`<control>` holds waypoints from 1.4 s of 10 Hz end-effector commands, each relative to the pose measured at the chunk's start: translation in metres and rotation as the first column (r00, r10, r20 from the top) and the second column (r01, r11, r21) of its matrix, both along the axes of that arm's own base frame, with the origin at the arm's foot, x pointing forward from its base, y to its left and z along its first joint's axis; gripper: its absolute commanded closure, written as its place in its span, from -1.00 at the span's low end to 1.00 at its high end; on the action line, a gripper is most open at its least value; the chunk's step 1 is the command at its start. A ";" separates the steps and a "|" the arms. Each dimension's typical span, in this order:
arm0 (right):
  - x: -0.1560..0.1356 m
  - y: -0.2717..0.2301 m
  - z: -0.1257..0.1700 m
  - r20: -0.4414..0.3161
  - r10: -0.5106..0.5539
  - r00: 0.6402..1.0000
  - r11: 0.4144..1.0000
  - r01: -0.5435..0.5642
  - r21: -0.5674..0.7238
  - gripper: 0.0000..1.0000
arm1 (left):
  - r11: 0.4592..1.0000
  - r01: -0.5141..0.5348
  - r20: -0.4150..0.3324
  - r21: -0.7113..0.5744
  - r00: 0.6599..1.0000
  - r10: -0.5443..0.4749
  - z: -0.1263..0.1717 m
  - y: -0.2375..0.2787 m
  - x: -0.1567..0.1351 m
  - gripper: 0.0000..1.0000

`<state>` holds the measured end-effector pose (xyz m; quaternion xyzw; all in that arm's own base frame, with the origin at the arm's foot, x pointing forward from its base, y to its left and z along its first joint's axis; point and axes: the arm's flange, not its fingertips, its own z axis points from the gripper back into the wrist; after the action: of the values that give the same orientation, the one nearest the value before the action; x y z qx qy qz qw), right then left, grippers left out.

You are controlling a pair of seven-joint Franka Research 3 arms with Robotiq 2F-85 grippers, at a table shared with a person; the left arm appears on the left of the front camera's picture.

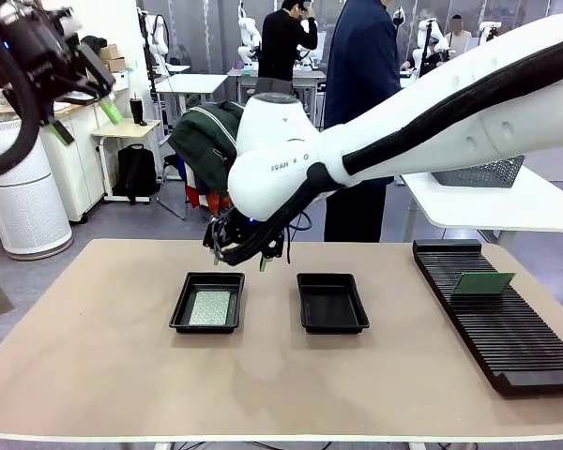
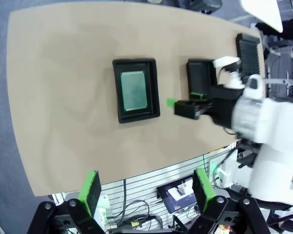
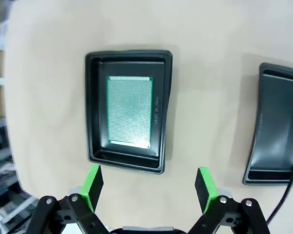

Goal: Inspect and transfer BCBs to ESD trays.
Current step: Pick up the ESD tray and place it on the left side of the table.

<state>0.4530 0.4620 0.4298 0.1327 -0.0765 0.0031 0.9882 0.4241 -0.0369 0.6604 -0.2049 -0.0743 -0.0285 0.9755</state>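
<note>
My right gripper (image 3: 149, 187) hovers released above and just right of the tray (image 3: 129, 54) holding a BCB (image 3: 129, 111), toward the table's (image 3: 210, 73) middle; my left gripper (image 2: 145, 192) gapes too.

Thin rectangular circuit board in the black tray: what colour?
The circuit board is pale speckled green; right wrist view.

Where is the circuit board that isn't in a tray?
Front view: the circuit board stands on edge in the black slotted rack at the picture's right, near the rack's far end.
</note>
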 end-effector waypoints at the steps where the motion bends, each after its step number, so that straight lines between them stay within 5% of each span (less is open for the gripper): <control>1: -0.018 -0.043 0.008 -0.016 -0.044 0.999 0.987 0.046 0.155 -1.00 | 0.998 0.050 0.005 0.041 0.999 -0.050 -0.024 -0.003 -0.005 -1.00; 3: -0.023 -0.078 0.019 -0.052 -0.106 0.993 0.955 0.116 0.272 -1.00 | 0.993 0.088 -0.037 0.085 0.996 -0.085 -0.058 -0.025 -0.012 -1.00; 8: -0.025 -0.143 0.020 -0.176 -0.059 0.983 0.825 0.148 0.546 -1.00 | 0.990 0.040 -0.019 0.133 0.999 -0.037 -0.134 -0.072 -0.032 -1.00; 10: -0.025 -0.161 0.023 -0.208 -0.009 0.978 0.816 0.128 0.564 -1.00 | 0.990 -0.041 0.005 0.133 0.999 0.041 -0.165 -0.088 -0.032 -1.00; 13: -0.030 -0.187 0.034 -0.194 0.020 0.981 0.882 0.074 0.465 -1.00 | 0.977 -0.164 0.057 0.137 0.986 0.158 -0.198 -0.111 -0.026 -1.00; 14: -0.021 -0.167 0.029 -0.211 -0.011 0.977 0.831 0.127 0.542 -1.00 | 0.973 -0.188 0.068 0.130 0.981 0.181 -0.207 -0.118 -0.025 -1.00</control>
<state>0.4289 0.2826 0.4600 0.3907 0.0199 -0.0557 0.9186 0.3976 -0.1446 0.4635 -0.1284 -0.1081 0.0363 0.9851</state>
